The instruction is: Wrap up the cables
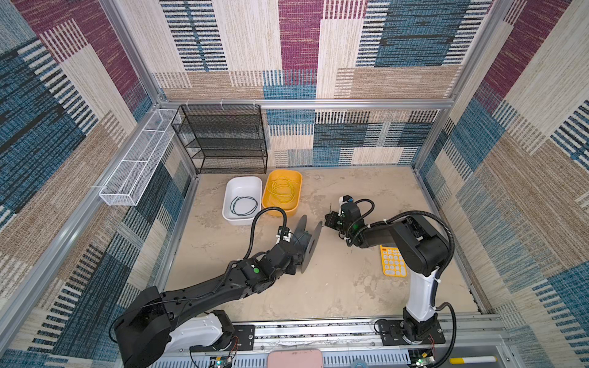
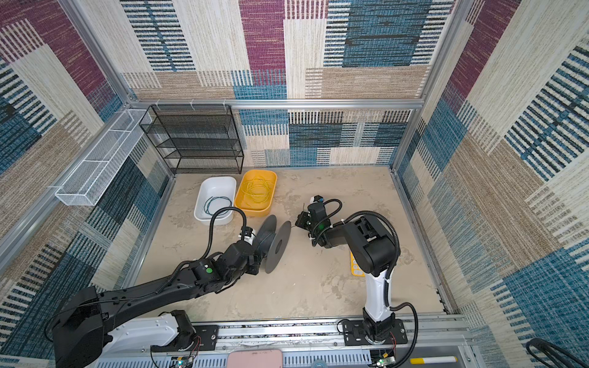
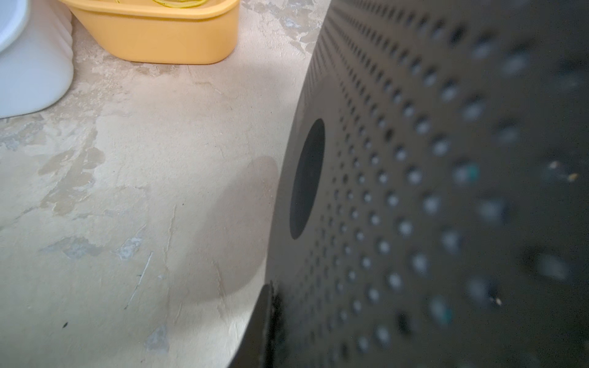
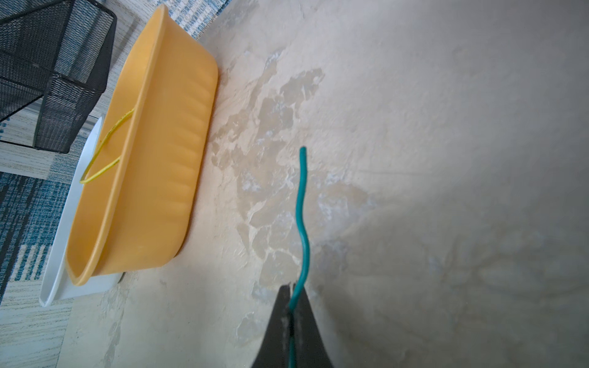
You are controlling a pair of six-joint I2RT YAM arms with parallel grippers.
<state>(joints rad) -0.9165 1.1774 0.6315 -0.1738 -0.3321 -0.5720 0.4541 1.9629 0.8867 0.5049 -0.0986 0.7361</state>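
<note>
Spool (image 1: 310,247), black, on edge on the tabletop (image 1: 344,293). My left tool (image 1: 293,265) is pressed together on one flange, I judge to steady it. Just beside the spool, my right tool (image 4: 291,293) pinches the teal cable (image 4: 301,207), ready for winding. Beyond the spool, the yellow cable (image 1: 277,191) lies in a yellow bin (image 1: 297,207), the dark cable (image 1: 232,205) in a white bin (image 1: 227,204).

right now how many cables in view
3: yellow cable in the yellow tub, dark cable in the white tub, teal cable in the right gripper; spool may hide more.
</note>
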